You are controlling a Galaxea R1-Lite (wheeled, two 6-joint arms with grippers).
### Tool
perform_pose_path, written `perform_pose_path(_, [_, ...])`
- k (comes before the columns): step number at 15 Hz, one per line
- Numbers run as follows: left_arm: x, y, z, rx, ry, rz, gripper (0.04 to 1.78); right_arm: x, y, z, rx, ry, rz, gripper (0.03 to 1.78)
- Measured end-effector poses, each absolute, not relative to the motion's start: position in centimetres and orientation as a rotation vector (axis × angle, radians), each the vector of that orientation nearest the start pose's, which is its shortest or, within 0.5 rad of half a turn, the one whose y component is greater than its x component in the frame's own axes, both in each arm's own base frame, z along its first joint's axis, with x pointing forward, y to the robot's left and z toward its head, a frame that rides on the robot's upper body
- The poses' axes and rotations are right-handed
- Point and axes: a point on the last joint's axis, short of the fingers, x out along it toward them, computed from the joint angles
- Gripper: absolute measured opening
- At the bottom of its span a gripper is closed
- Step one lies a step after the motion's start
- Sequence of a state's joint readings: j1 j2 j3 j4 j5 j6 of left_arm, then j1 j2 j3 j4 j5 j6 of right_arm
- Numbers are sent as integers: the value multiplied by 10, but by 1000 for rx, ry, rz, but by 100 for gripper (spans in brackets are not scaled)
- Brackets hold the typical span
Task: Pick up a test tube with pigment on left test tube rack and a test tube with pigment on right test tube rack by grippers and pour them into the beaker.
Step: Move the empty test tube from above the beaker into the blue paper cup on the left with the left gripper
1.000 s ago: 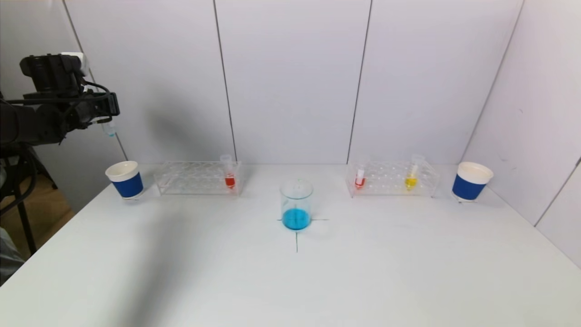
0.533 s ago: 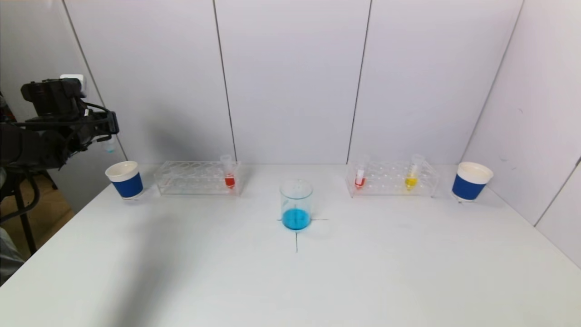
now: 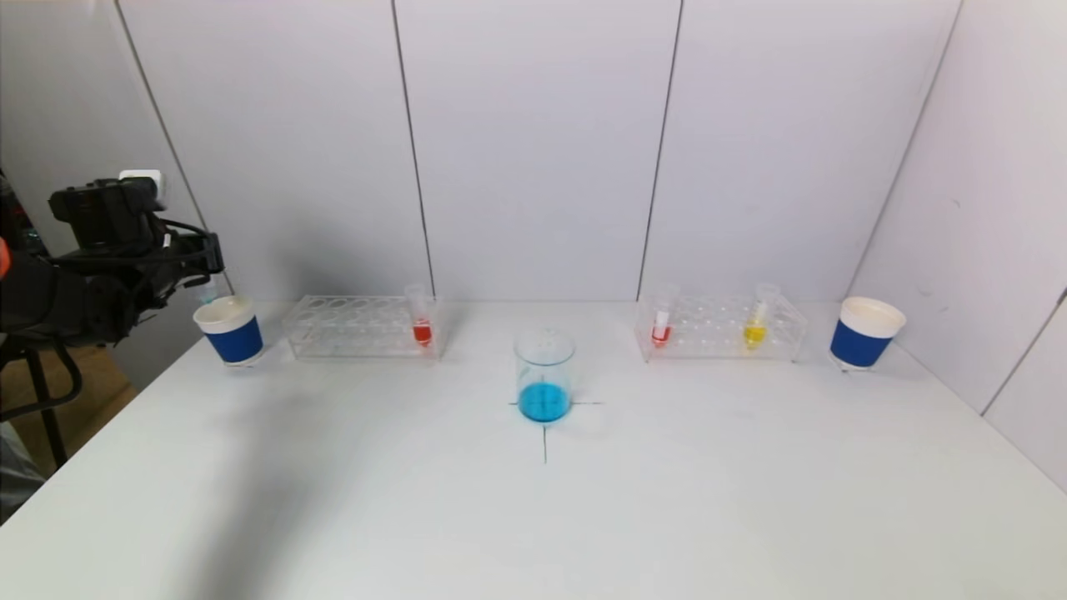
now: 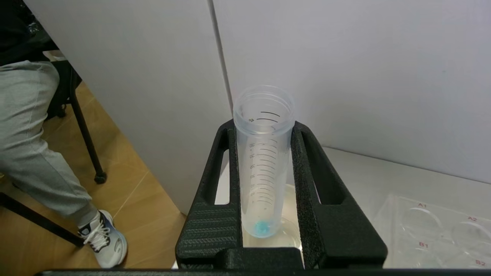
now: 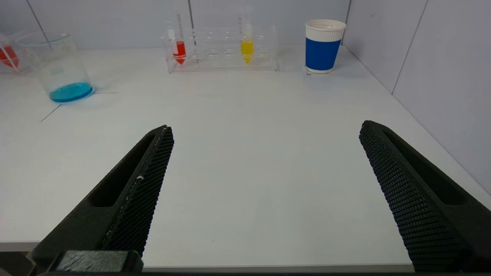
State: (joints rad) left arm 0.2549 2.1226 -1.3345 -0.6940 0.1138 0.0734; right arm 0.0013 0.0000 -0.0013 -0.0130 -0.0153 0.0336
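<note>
Tube [image 4: 263,161], nearly drained, sitting clenched in left gripper [image 4: 264,191], hovering over left cup [image 3: 229,328]; likely discarding next. Right gripper [image 5: 264,191] idling released near counter [image 5: 245,153] edge.

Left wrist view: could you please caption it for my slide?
Left pincer shut on a nearly empty test tube with a blue residue, above a paper cup.
</note>
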Motion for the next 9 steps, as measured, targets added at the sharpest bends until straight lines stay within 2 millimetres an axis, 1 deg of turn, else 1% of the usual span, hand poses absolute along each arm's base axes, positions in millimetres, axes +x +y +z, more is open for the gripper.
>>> perform_pose_path(7, [419,111,153,65,110,339,42,-23,0,77,34,-15,-14,176])
perform_pose_path(9, [420,111,145,64,114,338,42,-23,0,77,33,-15,-14,176])
